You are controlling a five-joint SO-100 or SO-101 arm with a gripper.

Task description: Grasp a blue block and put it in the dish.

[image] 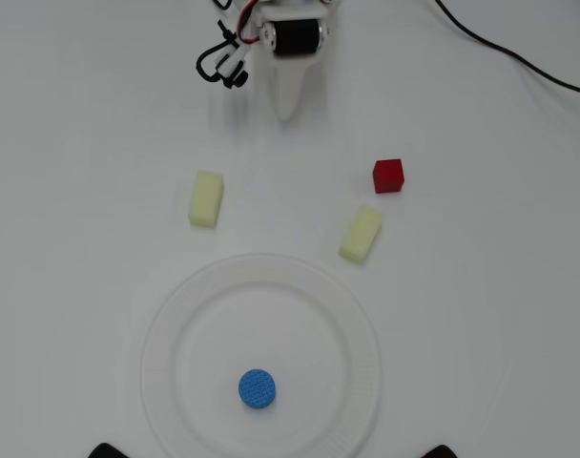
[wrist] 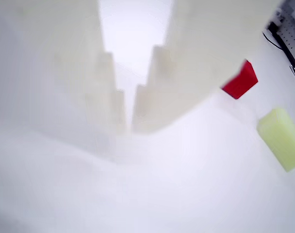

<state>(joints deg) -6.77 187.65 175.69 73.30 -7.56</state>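
— Since the large round white plastic dish (image: 261,286) fills the bottom middle of the overhead view, is that where the action sits?

— Judging by how things lie, yes. The small bright blue round block (image: 258,388) already rests flat inside the dish, near its middle, clear of the rim.

— And the white two-finger gripper (image: 288,107)?

— It sits at the top of the overhead view, well apart from the dish. The blue block lies straight down the picture from it, past the two pale yellow rectangular foam blocks (image: 206,198) (image: 361,234).

— Holding anything?

— Nothing. In the wrist view the white fingers (wrist: 152,92) nearly meet at the tips, only a thin gap between them, and it is empty.

— Smaller things?

— A small red cube (image: 388,176) sits to the right, just above one yellow block. Being round, the blue block has no long axis to line up with.
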